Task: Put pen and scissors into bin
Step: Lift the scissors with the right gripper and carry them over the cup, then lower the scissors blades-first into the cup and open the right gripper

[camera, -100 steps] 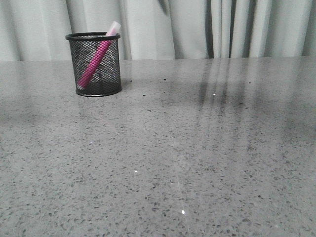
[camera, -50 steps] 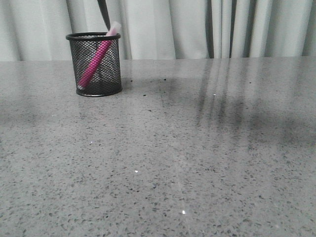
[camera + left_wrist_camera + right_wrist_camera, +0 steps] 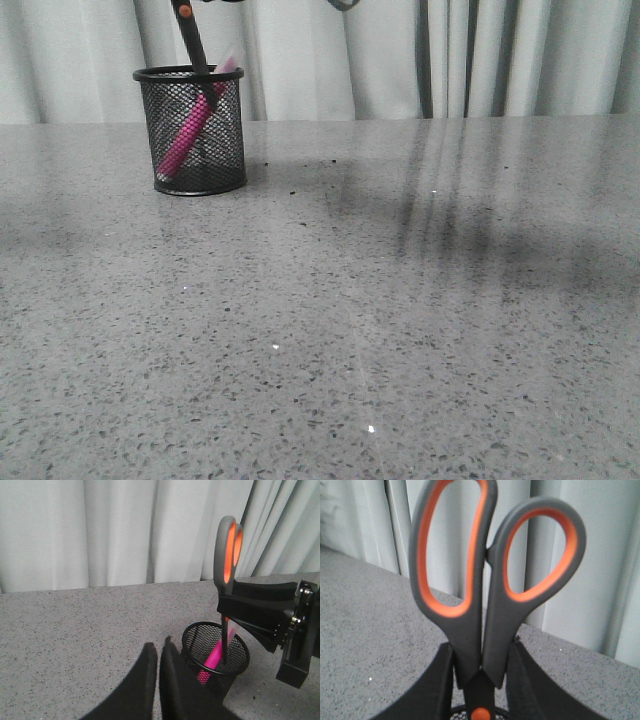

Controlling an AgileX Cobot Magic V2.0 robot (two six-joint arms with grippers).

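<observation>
Fingers [image 3: 442,680] pinch upright scissors [image 3: 485,590] above bin [image 3: 216,655].

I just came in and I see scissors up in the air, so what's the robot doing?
The right pincer grips the grey scissors with orange-lined handles, blades pointing down into the black wire-mesh cup on the grey speckled table. The pink pen already leans inside. The left pincer is shut and empty beside the cup.

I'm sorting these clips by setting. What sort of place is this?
Probably a lab or studio test bench rather than a real office: a bare grey speckled tabletop, pale curtains closing off the whole background, and only desk stationery, a black mesh bin holding a pink pen, with scissors entering.
</observation>
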